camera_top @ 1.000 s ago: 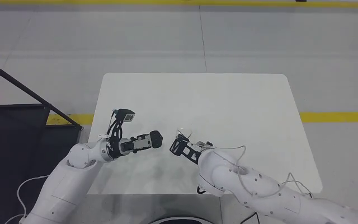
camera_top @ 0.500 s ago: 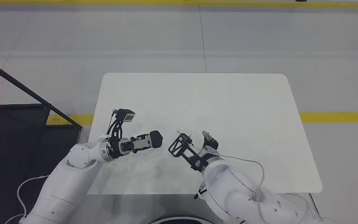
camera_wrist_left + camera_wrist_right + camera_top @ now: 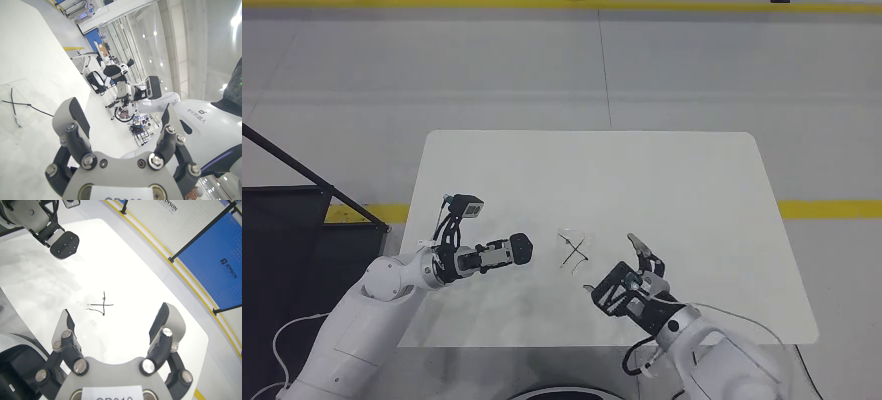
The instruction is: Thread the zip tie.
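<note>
Thin black zip tie strips are lying crossed (an X shape) on the white table; left gripper and right gripper are hanging empty, jaws spread.

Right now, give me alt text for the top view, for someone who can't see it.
Black zip ties lie crossed on a white table, held by neither arm. The left pincer hovers beside them on one side; the right pincer, open, hangs on the other side, nearer the robot.
</note>
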Robot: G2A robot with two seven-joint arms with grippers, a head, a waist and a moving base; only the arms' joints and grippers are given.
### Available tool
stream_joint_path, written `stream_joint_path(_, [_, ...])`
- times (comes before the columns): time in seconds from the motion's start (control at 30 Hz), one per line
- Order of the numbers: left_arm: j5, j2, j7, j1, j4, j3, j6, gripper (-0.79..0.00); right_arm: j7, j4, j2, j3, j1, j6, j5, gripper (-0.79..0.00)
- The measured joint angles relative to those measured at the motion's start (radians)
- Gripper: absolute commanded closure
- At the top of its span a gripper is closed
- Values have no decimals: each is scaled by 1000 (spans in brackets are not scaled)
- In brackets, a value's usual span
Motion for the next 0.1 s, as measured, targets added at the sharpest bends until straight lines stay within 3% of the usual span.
stream_joint_path(0.1, [0,0,0,0,0,0,0,-785,-160,0,21,161,-128,-66,23,-785])
